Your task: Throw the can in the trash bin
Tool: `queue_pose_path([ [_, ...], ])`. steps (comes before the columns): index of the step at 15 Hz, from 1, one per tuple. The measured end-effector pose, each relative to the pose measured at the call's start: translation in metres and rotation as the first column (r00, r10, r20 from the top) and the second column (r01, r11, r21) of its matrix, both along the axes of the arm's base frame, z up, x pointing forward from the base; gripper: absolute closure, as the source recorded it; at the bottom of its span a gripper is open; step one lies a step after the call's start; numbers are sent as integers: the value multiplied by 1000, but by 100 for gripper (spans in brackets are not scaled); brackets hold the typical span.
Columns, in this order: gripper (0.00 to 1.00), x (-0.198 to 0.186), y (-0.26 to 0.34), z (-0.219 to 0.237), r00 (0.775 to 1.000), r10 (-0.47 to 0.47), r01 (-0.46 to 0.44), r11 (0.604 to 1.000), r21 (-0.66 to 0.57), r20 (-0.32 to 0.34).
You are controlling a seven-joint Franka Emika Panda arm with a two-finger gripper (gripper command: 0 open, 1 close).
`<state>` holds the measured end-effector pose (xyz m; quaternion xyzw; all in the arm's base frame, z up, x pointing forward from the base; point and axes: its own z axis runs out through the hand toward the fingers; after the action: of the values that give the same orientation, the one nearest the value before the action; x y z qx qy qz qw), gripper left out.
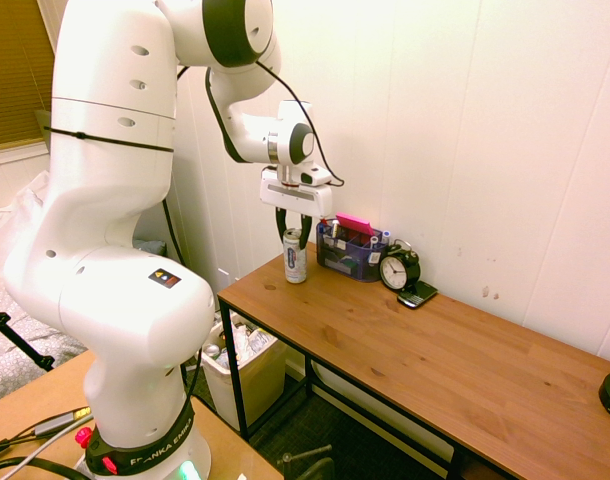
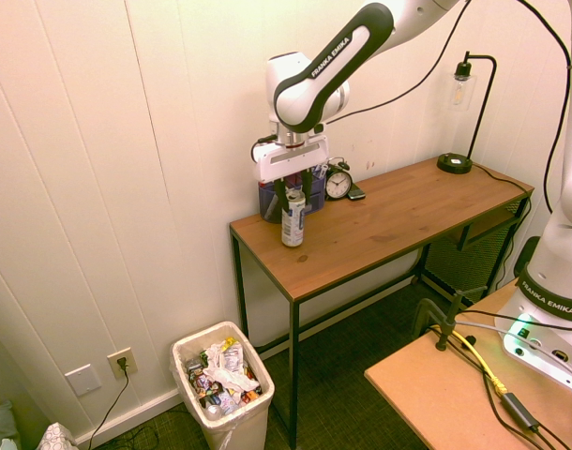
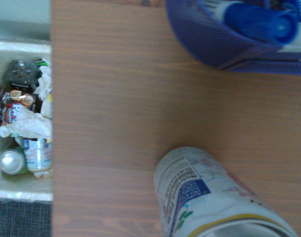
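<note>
The slim silver-white can (image 1: pixel 295 264) stands upright on the wooden table (image 1: pixel 435 350) near its left end, also seen as the can (image 2: pixel 293 223) and close up in the wrist view as the can (image 3: pixel 205 197). My gripper (image 1: pixel 295 237) comes down from above and is shut on the can's upper part, one finger on each side; the same gripper (image 2: pixel 293 195) shows in the second exterior view. The cream-white trash bin (image 1: pixel 257 388) stands on the floor beside the table's left end, lined and holding rubbish. The trash bin (image 2: pixel 237 429) and the trash bin (image 3: pixel 22 47) show in the other views too.
A blue mesh organiser (image 1: pixel 350 252) with pens stands just behind the can against the wall. A black alarm clock (image 1: pixel 398 269) and a phone (image 1: pixel 417 294) sit to its right. A black lamp (image 2: pixel 455 161) stands at the table's far end. White panelled wall runs behind.
</note>
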<state>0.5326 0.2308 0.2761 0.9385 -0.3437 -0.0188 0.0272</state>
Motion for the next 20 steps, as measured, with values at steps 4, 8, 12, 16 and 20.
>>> queue_pose_path([
  [4, 100, -35, 107, 25, 992, 126, -126, 992, -2, 26],
  [8, 100, -20, 169, 10, 983, 183, -183, 983, 13, -2],
  [12, 0, 7, 200, -57, 978, 187, -188, 982, 0, -90],
  [16, 0, 11, 203, -66, 973, 205, -205, 979, 14, -107],
  [20, 0, 13, 205, -62, 973, 207, -206, 978, 18, -100],
])
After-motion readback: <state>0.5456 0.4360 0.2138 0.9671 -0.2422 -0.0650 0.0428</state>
